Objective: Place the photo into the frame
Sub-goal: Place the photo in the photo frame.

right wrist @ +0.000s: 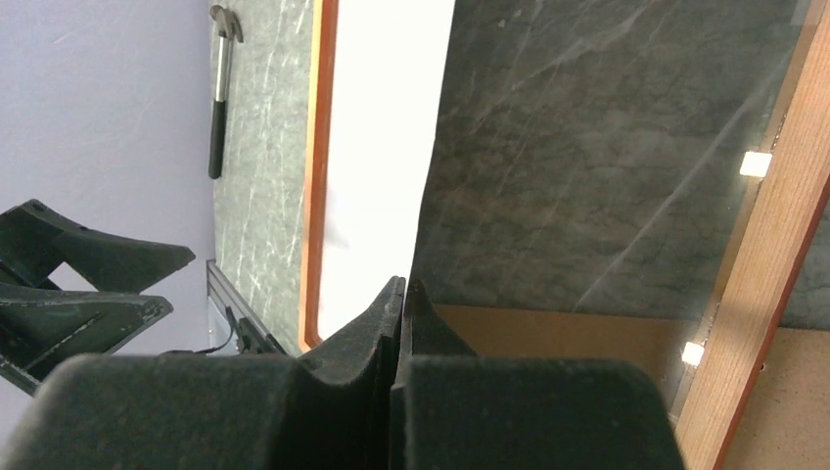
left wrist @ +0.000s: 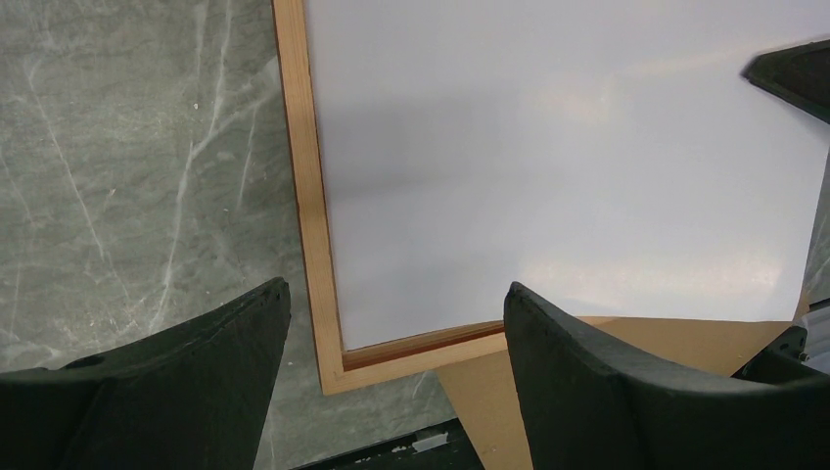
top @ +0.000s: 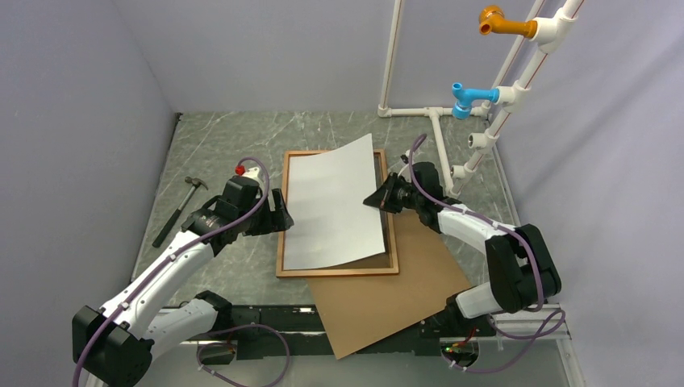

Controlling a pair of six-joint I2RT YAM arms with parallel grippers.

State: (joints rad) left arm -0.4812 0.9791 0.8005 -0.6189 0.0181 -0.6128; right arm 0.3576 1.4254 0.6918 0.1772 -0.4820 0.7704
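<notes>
The photo [top: 335,201] lies white back up over the frame [top: 281,211], its right edge lifted and its far right corner sticking out past the frame's far rail. My right gripper [top: 377,198] is shut on the photo's right edge; the right wrist view shows the sheet [right wrist: 382,157] edge-on between the closed fingers. My left gripper [top: 284,216] is open and empty at the frame's left rail. In the left wrist view the photo [left wrist: 568,157] lies inside the frame's near left corner [left wrist: 333,362].
A plain brown backing board [top: 387,298] lies under the frame's near right corner and reaches over the table's front edge. A hammer [top: 177,211] lies at the left. A white pipe rack [top: 484,121] with blue and orange pegs stands at the back right.
</notes>
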